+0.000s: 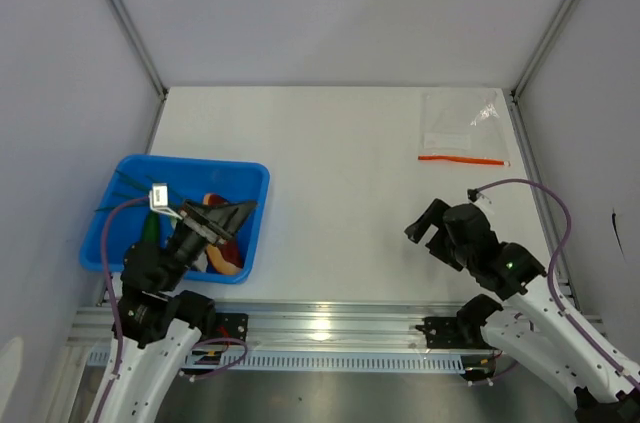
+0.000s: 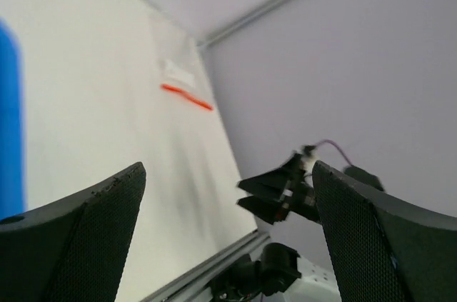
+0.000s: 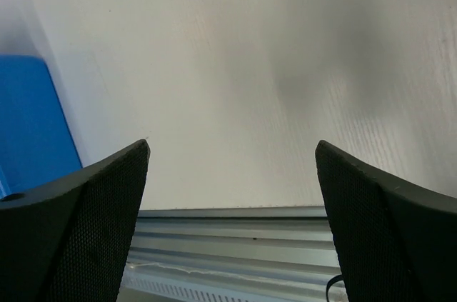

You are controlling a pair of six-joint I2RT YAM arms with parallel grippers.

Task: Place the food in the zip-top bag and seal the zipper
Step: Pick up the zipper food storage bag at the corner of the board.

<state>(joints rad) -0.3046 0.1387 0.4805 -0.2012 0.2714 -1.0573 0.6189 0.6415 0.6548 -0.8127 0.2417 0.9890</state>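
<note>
Zip-top bag flat at upper right overhead, zipper on its near edge; food, visible overhead only, in blue tray lower left, under wide-open left gripper; right gripper likewise spread; white table, grey walls.

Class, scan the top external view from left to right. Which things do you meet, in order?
green stalks in the blue tray → left claw → zip-top bag. The right claw is left out because it overlaps the bag's span.
</note>
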